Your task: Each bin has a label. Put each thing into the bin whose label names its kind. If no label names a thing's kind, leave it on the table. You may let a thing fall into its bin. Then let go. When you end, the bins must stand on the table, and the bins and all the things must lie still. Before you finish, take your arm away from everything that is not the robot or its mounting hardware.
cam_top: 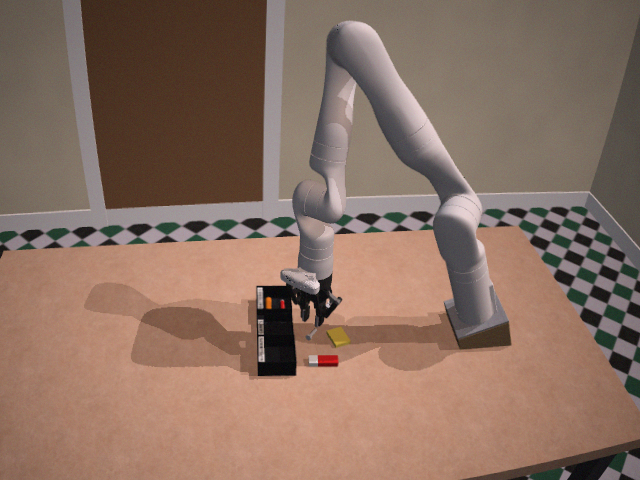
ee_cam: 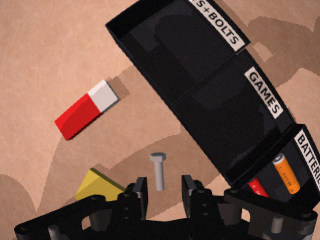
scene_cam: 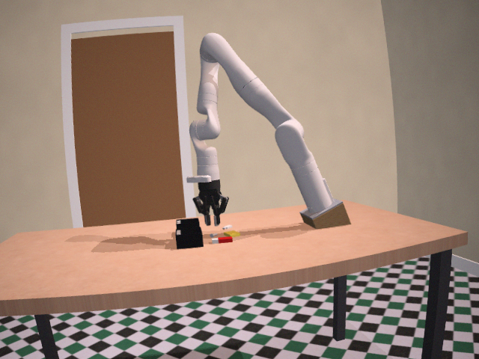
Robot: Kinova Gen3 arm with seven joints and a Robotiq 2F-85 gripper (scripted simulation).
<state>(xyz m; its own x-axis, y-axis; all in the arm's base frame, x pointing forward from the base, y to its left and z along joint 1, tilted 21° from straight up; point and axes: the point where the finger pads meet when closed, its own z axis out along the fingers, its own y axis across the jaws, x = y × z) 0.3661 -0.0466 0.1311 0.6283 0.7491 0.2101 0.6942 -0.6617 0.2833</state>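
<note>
Bolt (cam_top: 311, 333) (scene_cam: 213, 235) (ee_cam: 159, 172), lying on the table (cam_top: 155, 413) (scene_cam: 135, 270) (ee_cam: 40, 45) beside the bins (cam_top: 276, 367) (scene_cam: 189, 237) (ee_cam: 172, 102). In the wrist view we see its long axis nearly upright, head away from our gripper (cam_top: 312, 321) (scene_cam: 212, 224) (ee_cam: 164, 187), whose fingers stand partly apart above it, grasping nothing. The yellow block (cam_top: 338, 336) (scene_cam: 232, 233) (ee_cam: 97, 187) and red-and-white block (cam_top: 323, 360) (scene_cam: 221, 239) (ee_cam: 86, 110) lie near. The bin wall borders the other side; two batteries occupy BATTERIES.

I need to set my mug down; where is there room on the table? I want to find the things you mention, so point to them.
On the table (cam_top: 310, 423) (scene_cam: 232, 262) (ee_cam: 30, 50), between the red-and-white block (cam_top: 323, 360) (scene_cam: 222, 239) (ee_cam: 86, 111) and near edge. Crowded: beside the bins (cam_top: 276, 368) (scene_cam: 189, 239) (ee_cam: 172, 104), with block, bolt (cam_top: 311, 334) (scene_cam: 213, 235) (ee_cam: 159, 172), yellow square (cam_top: 338, 336) (scene_cam: 232, 233) (ee_cam: 97, 187) and gripper (cam_top: 311, 319) (scene_cam: 212, 224) (ee_cam: 164, 187) overhead.
</note>
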